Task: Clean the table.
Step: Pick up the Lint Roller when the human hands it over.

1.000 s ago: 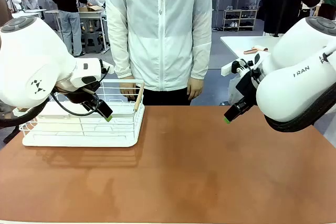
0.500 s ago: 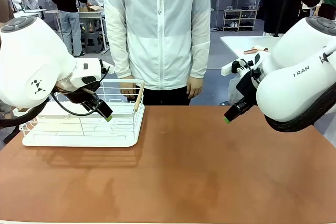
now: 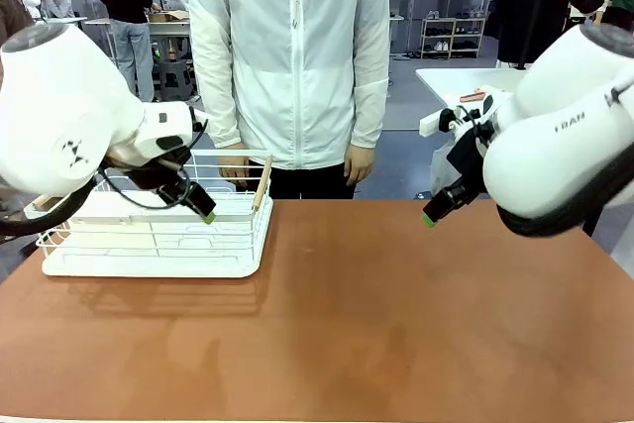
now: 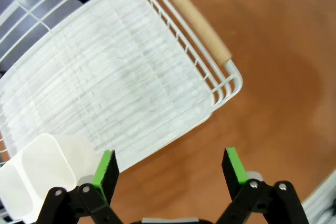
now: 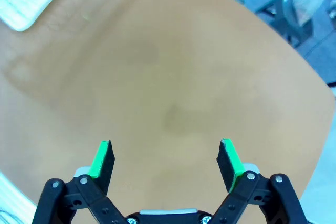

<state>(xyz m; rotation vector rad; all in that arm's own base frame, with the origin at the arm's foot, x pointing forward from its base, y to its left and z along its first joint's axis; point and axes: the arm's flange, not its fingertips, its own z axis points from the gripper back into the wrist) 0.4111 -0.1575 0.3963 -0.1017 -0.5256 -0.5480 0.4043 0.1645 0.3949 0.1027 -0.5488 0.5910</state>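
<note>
Both arms have shifted slightly; left end effector (image 3: 204, 212), wide and empty like the right end effector (image 3: 428, 219), could snag the mid-left basket (image 3: 158, 265) wires.

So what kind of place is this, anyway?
Likely a robotics lab or workshop: the left arm and right arm share a reddish-brown table with a person, while other people, a white-topped table and a shelf stand behind.

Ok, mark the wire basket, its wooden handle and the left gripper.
wire basket (image 3: 149, 266), front view, near edge of its base
wooden handle (image 4: 189, 15), left wrist view, middle of the bar
left gripper (image 4: 170, 167), left wrist view, midway between fingertips
</note>
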